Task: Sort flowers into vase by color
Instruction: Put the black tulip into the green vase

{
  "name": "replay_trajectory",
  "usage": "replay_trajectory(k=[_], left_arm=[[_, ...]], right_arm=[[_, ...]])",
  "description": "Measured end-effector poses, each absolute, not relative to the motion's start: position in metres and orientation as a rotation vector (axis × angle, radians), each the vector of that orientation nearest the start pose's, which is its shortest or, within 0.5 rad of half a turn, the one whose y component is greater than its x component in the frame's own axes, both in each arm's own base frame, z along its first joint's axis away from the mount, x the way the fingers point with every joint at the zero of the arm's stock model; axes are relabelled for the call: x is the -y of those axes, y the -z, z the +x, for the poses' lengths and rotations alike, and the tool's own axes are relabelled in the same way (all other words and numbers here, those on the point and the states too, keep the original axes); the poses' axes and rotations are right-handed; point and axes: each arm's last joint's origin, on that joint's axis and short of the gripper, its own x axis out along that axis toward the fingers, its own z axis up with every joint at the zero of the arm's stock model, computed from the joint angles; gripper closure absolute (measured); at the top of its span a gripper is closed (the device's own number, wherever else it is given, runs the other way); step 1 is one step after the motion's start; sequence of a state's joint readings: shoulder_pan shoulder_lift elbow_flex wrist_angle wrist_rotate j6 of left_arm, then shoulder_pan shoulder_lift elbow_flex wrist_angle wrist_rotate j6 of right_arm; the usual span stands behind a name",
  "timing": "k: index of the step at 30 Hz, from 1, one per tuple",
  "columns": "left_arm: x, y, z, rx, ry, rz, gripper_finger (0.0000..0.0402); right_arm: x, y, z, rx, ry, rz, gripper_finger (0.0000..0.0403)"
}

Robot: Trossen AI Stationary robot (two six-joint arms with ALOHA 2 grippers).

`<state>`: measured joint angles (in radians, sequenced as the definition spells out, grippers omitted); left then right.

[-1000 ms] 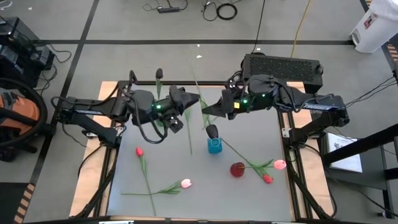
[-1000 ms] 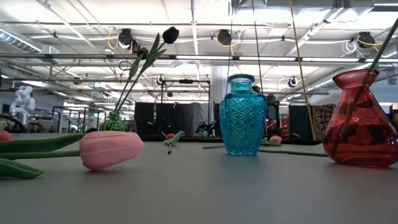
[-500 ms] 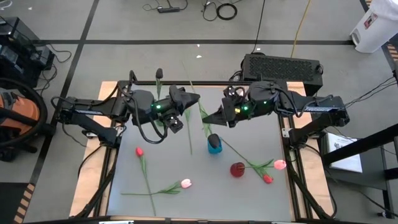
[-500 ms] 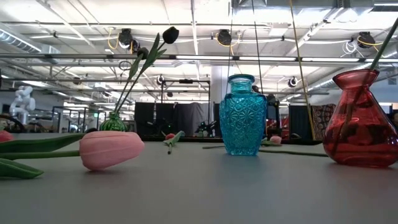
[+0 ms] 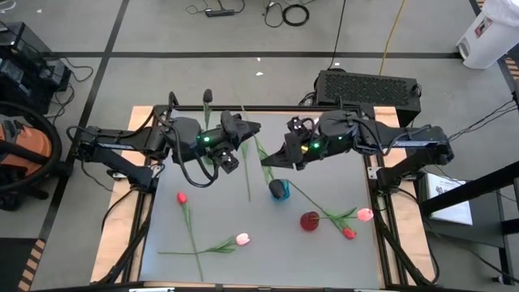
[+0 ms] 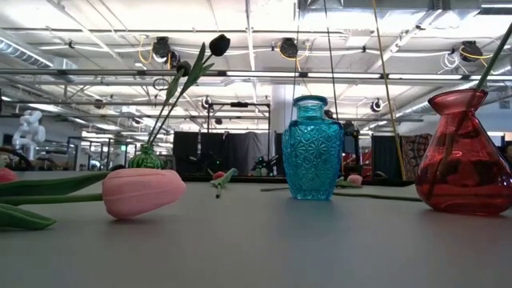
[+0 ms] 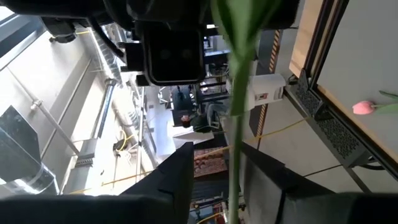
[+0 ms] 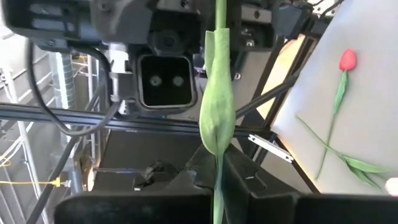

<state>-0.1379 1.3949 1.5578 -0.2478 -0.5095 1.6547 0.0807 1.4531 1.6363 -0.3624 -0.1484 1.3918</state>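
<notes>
Two grippers face each other above the table's back: your right gripper [image 5: 268,159] pinches a green stem [image 8: 216,118] with fingers pressed tight, above the blue vase [image 5: 279,190]; left gripper [image 5: 255,128] has fingers spread around that stem, not clamping. Some other tulips [image 5: 242,239] lie flat

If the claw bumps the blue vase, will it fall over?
The blue vase probably stays up under a light bump: its body is wide and sits flat on the table. It looks like patterned glass, so likely heavy-ish but breakable. A knock near its narrow neck could tip it.
</notes>
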Motion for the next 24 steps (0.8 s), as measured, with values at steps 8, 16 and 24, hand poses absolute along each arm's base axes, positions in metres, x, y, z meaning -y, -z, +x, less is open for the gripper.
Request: replay_trajectory(k=[8, 16, 24], left_arm=[[0.0269, -0.4545, 0.2975, -0.372, -0.219, 1.658, 0.0333], [0.0269, -0.4546, 0.2974, -0.373, -0.22, 1.656, 0.0368], [0.0269, -0.4547, 0.2974, -0.368, -0.225, 1.634, 0.0392]], right_arm=[[-0.0273, -0.453, 0.3154, -0.287, -0.083, 1.375, 0.0401], [-0.0248, -0.4565, 0.316, -0.252, -0.101, 1.374, 0.0401], [-0.0248, -0.4565, 0.316, -0.251, -0.101, 1.37, 0.0401]])
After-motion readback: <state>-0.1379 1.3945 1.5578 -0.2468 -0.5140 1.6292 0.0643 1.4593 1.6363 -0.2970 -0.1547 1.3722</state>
